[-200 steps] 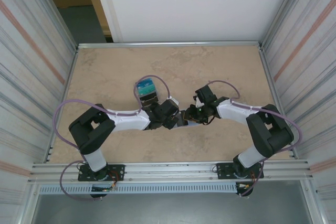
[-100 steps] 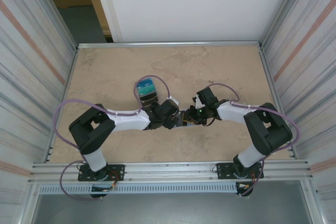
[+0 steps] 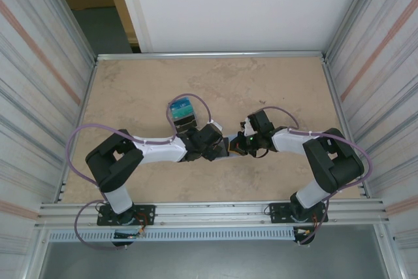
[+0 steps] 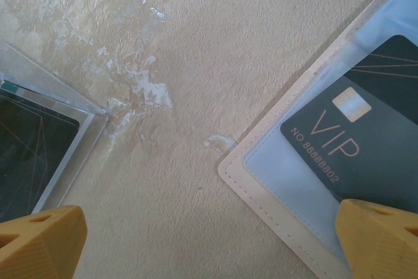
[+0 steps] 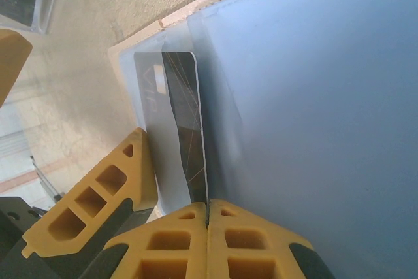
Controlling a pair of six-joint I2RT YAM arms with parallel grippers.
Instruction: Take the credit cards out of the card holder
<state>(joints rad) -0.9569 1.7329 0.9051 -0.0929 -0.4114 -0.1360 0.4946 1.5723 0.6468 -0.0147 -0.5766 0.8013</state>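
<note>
Beige-edged, the card holder (image 4: 274, 168) lies open on the tan table (image 4: 196, 63) with its pale blue lining up. A dark VIP card (image 4: 356, 142) sits in its clear pocket. I see my left gripper (image 4: 210, 243) spread wide, one finger at the holder's corner, the other beside a clear case (image 4: 59, 129) with something dark inside. My right gripper (image 5: 208, 208) is clenched, tips meeting the card's near edge. Whether they pinch it I cannot tell.
</note>
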